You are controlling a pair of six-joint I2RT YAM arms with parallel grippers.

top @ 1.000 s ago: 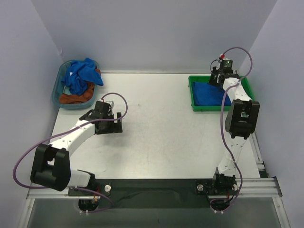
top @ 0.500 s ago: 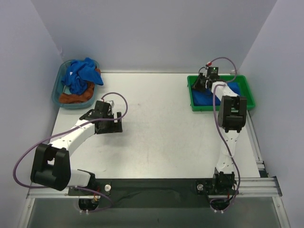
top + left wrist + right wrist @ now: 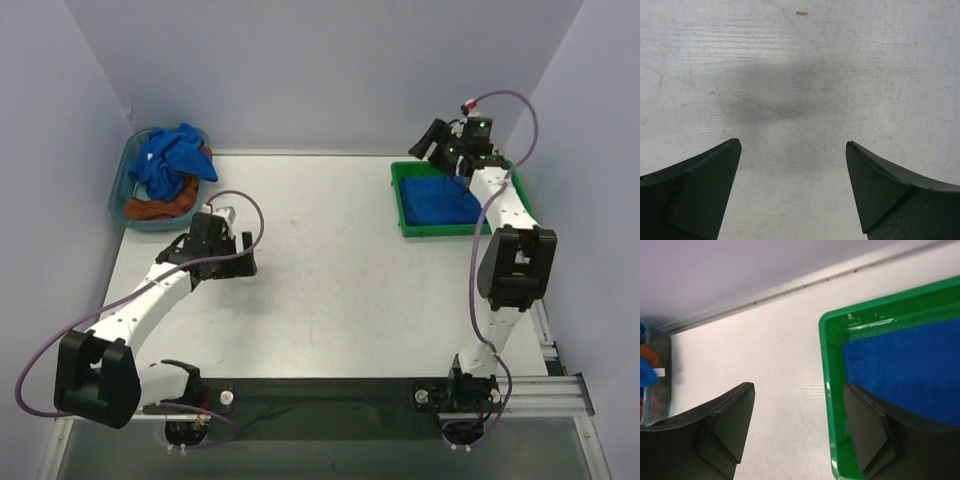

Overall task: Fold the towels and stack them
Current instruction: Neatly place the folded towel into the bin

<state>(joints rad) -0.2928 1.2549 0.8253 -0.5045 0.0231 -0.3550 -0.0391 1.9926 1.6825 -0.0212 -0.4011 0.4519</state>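
A folded royal-blue towel (image 3: 440,200) lies flat in the green tray (image 3: 400,195) at the back right. More blue towels (image 3: 170,158) sit crumpled in the blue basket (image 3: 120,185) at the back left. My right gripper (image 3: 438,150) hangs open above the tray's back left corner with nothing between its fingers. In the right wrist view the right gripper (image 3: 797,385) straddles the green tray's rim (image 3: 827,390), with the towel (image 3: 905,365) beyond one finger. My left gripper (image 3: 212,262) is open over bare table left of centre, and the left gripper (image 3: 792,145) holds nothing.
An orange-brown cloth (image 3: 155,208) lies under the blue towels in the basket. Walls close in the table at the back and both sides. The basket's edge (image 3: 650,390) shows at the far left of the right wrist view.
My right gripper has opened and risen from the towel in the tray toward the tray's back left corner. The left arm has shifted slightly.
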